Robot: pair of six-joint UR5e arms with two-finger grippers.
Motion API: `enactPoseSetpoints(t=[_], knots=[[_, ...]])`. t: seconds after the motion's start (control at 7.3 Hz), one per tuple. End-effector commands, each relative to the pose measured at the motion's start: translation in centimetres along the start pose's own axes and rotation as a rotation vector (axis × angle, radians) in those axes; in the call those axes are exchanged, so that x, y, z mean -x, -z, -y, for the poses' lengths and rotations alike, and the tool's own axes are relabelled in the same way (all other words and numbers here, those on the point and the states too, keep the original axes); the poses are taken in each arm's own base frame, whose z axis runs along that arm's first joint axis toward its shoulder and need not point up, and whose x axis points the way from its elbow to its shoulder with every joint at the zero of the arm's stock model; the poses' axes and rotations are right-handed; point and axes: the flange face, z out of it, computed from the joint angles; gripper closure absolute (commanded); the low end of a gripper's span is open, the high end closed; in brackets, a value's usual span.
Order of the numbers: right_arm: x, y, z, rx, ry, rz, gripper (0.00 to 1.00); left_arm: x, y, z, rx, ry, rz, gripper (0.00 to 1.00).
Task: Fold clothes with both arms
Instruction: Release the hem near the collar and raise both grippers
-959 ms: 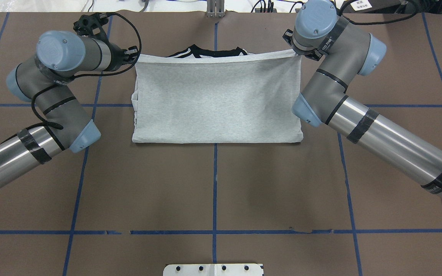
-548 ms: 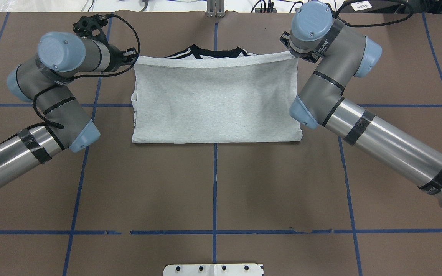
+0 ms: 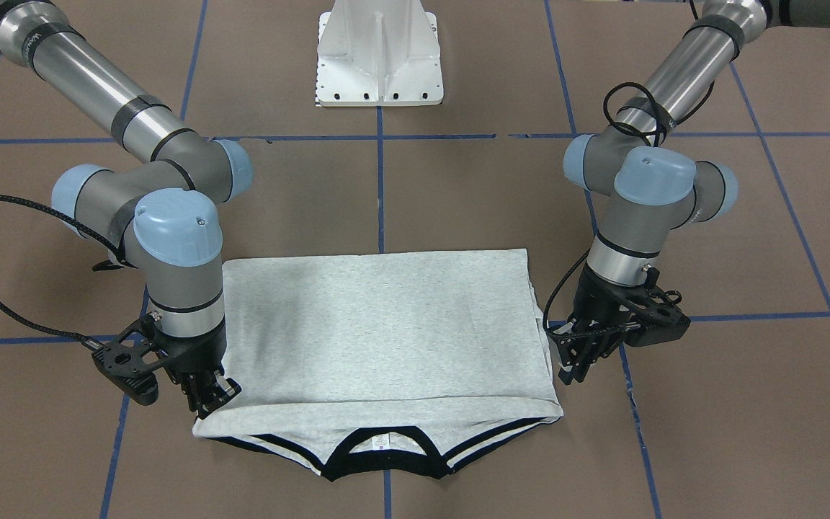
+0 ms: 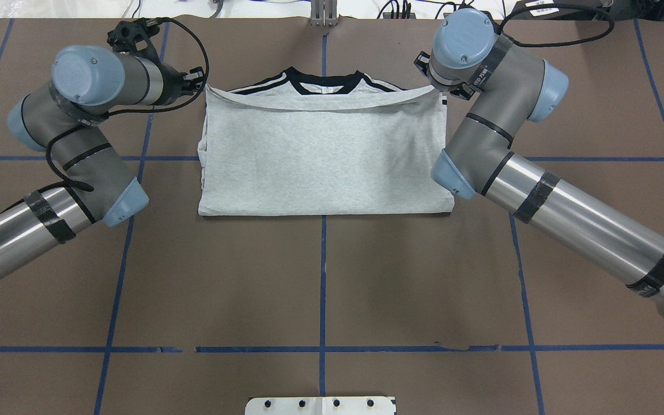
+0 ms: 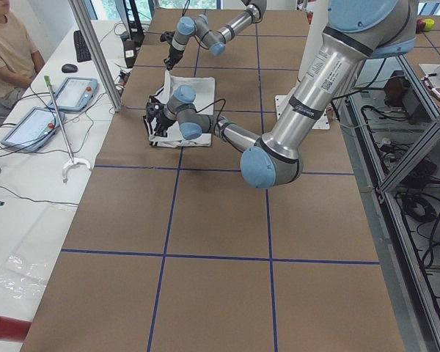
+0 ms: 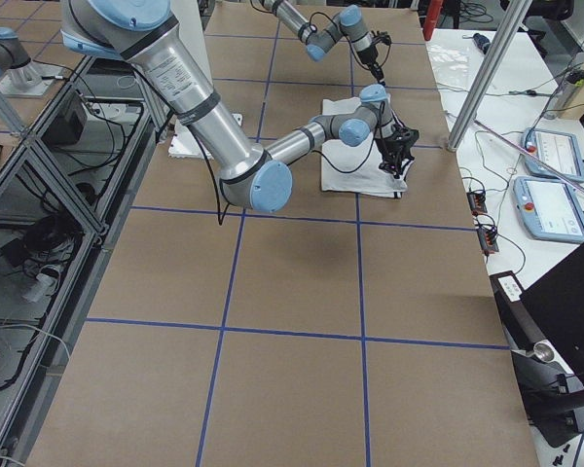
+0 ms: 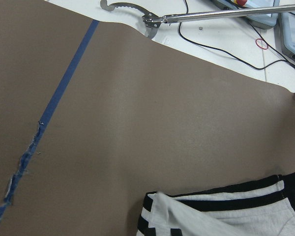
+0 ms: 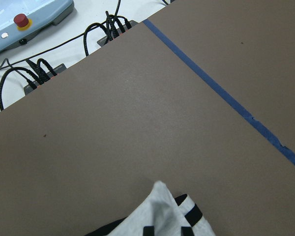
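Note:
The grey T-shirt (image 4: 320, 155) lies folded in half on the far middle of the table, its back showing. Its black collar (image 4: 323, 80) and shoulder stripes stick out past the folded-over hem. The print is hidden. My left gripper (image 4: 200, 85) is starting to open at the hem's left corner; in the front view it (image 3: 572, 371) stands low at the shirt's edge. My right gripper (image 3: 207, 400) is starting to open at the other hem corner; in the overhead view its wrist hides it. The hem sags between them over the T-shirt (image 3: 386, 324). Both wrist views show only a shirt corner (image 7: 226, 216) (image 8: 160, 211).
The white pedestal base (image 3: 380, 58) stands at the robot's side of the brown, blue-taped table. Beyond the far edge are a pendant with a red button (image 8: 24, 22), cables and a metal grabber tool (image 7: 152, 19). An operator (image 5: 7, 51) sits at the side bench.
Both grippers have started to open. More of the collar and stripes shows, and the hem now sags in the middle.

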Motion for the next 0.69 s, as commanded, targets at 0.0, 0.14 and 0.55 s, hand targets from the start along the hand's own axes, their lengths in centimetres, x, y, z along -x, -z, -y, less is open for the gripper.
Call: enactPoseSetpoints(t=[0.0, 0.14, 0.55], knots=[[-1.1, 3.9, -0.7, 0.093, -0.012, 0.077, 0.00, 0.0, 0.4, 0.7, -0.011, 0.009, -0.014, 0.37], [-4.0, 5.7, -3.0, 0.127, 0.003, 0.108, 0.00, 0.0, 0.7, 1.2, -0.014, 0.023, -0.017, 0.37], [-12.6, 8.2, -9.6, 0.219, -0.039, 0.107, 0.00, 0.0, 1.0, 1.2, -0.012, 0.042, -0.023, 0.37]])
